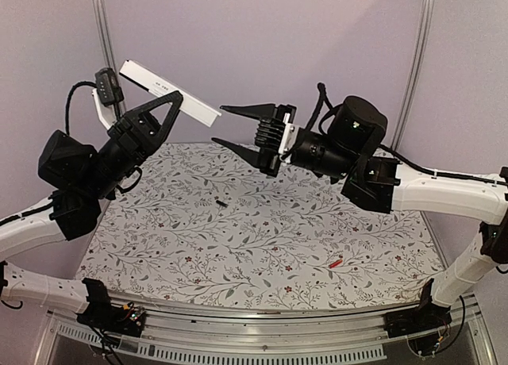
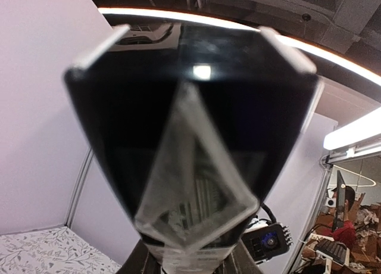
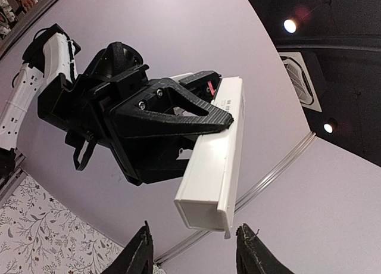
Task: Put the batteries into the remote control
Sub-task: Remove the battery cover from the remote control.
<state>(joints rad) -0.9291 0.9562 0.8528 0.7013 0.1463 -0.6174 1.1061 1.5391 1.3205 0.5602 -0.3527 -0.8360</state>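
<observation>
This is a robotics lab test cell: a tabletop under a grey-white floral-print cloth (image 1: 262,246) is boxed in by plain pale lilac backdrop panels (image 1: 278,48) on slim aluminium posts (image 1: 418,55), with a slotted aluminium rail (image 1: 262,337) along its near edge. Past the panels, the wrist views show a black open ceiling (image 3: 351,53) with a round spotlight (image 3: 290,25), a bright strip light (image 2: 357,131), and brown cardboard boxes (image 2: 369,217) beside a person in a red top (image 2: 345,231).

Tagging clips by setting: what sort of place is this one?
Probably a robotics lab booth: a floral-covered table enclosed by lilac panels, an aluminium rail at its near edge, and beyond it a cluttered workroom under strip lights.
</observation>
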